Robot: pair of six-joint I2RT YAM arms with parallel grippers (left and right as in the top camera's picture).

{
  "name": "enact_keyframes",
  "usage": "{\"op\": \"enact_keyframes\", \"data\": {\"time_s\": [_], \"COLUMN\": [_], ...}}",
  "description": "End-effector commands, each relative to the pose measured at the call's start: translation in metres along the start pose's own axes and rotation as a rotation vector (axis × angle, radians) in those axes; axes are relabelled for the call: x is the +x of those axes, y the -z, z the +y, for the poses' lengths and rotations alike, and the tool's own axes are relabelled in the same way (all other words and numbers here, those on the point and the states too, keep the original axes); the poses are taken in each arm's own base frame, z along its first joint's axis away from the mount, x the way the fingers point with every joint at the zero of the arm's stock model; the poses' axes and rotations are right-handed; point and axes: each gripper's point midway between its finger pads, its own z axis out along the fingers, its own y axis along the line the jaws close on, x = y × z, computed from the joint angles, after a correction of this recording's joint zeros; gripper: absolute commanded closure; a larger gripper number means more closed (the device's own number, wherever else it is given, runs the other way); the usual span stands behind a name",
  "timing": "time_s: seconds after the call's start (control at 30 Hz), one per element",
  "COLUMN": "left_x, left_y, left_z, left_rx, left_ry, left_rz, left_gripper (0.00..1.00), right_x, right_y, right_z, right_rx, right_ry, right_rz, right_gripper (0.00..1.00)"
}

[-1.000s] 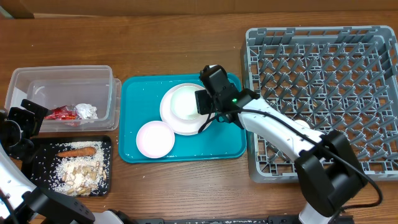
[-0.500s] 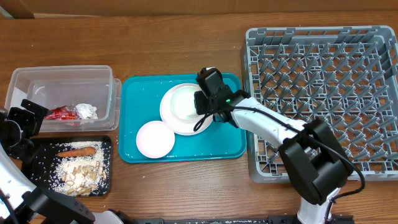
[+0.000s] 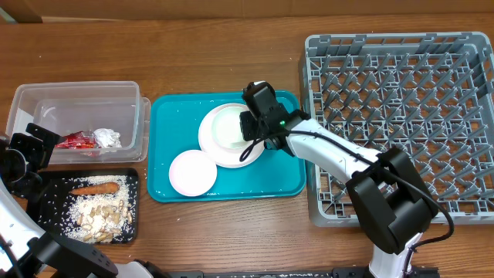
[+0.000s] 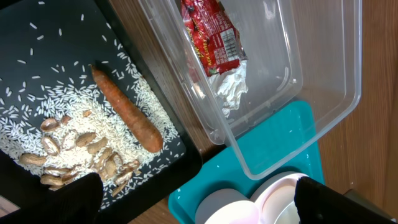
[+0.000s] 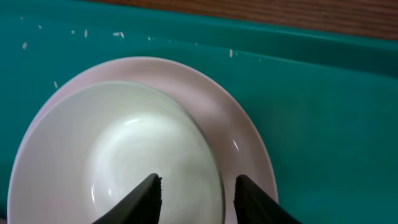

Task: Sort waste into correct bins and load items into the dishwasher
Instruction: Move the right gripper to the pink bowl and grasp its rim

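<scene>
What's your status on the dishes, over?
Left gripper open over black tray and clear tub. Right gripper open, straddling rim of the bowl. It sits on the plate in teal tray; no dishes in dish rack yet. Path looks clear.

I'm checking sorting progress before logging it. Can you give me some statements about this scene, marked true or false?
1. The carrot lies in the black tray. True.
2. The red wrapper is in the black tray. False: it lies in the clear tub.
3. The bowl sits on the large plate. True.
4. The left claw grips the carrot. False: it is open and holds nothing.
5. The right claw is at the bowl's rim. True.
</scene>
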Motion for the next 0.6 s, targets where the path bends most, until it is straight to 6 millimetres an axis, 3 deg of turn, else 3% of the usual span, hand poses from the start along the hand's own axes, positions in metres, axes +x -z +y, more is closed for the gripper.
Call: {"op": "enact_keyframes", "data": {"time_s": [0.0, 0.07, 0.2, 0.37, 0.57], "left_x": [-0.003, -0.003, -0.003, -0.003, -0.003], "left_y": [0.008, 0.008, 0.008, 0.008, 0.008], "left_z": [-0.004, -0.004, -0.004, -0.004, -0.004], "left_rx": [0.005, 0.006, 0.005, 0.005, 0.005], "left_ry": [-0.007, -0.007, -0.007, -0.007, -0.007], "left_rz": [-0.032, -0.031, -0.032, -0.032, -0.032], "left_gripper": [0.0, 0.0, 0.0, 0.0, 0.0], "right_x": [-0.047, -0.05, -0.034, -0.016, -0.003], "right_y": [0.035, 0.048, 0.053, 0.043, 0.016], "right_z": [0.013, 0.029, 0.064, 0.086, 0.108], "right_rx": [-0.026, -0.064, -0.159, -0.176, -0.206], "right_ry": [0.01, 0.025, 0.028, 0.018, 0.057], "right_rz": [-0.094, -0.067, -0.015, 0.018, 0.012], "right_gripper": [0.58, 0.58, 0.58, 0.58, 0.58]}}
